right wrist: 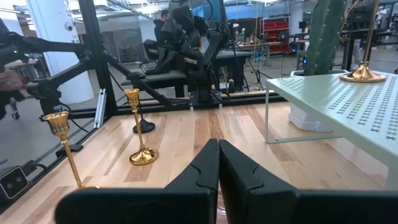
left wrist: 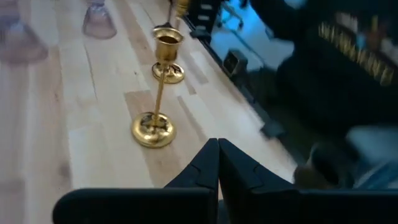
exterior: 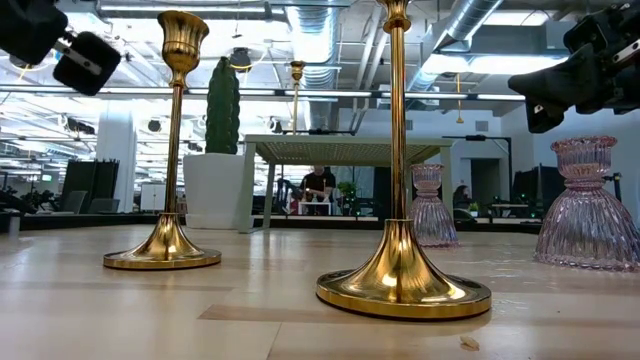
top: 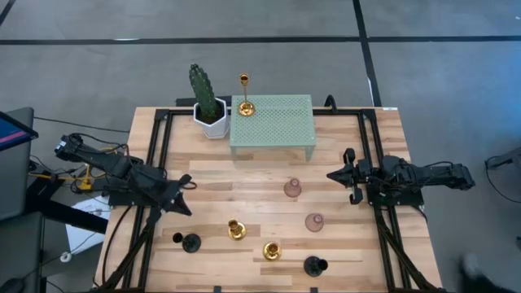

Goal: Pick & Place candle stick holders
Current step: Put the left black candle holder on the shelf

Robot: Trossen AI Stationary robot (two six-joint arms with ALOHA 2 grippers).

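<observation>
Three gold holders show: one stands on the green perforated stand's point(top: 271, 122) far left corner point(top: 245, 106), and two stand on the table point(top: 236, 229) point(top: 272, 251). Two pinkish glass holders point(top: 293, 189) point(top: 314, 221) and two black holders point(top: 190, 242) point(top: 315, 265) also stand on their round bases. My left gripper point(top: 186, 203) is shut and empty above the table's left part, left of the gold pair point(left wrist: 153, 118). My right gripper point(top: 332, 175) is shut and empty at the right, right of the far pink holder.
A green cactus in a white pot point(top: 210, 106) stands left of the stand at the far edge. Black frame rails run along the table's left point(top: 155, 163) and right point(top: 374, 155) sides. Bare wood lies between the stand and the holders.
</observation>
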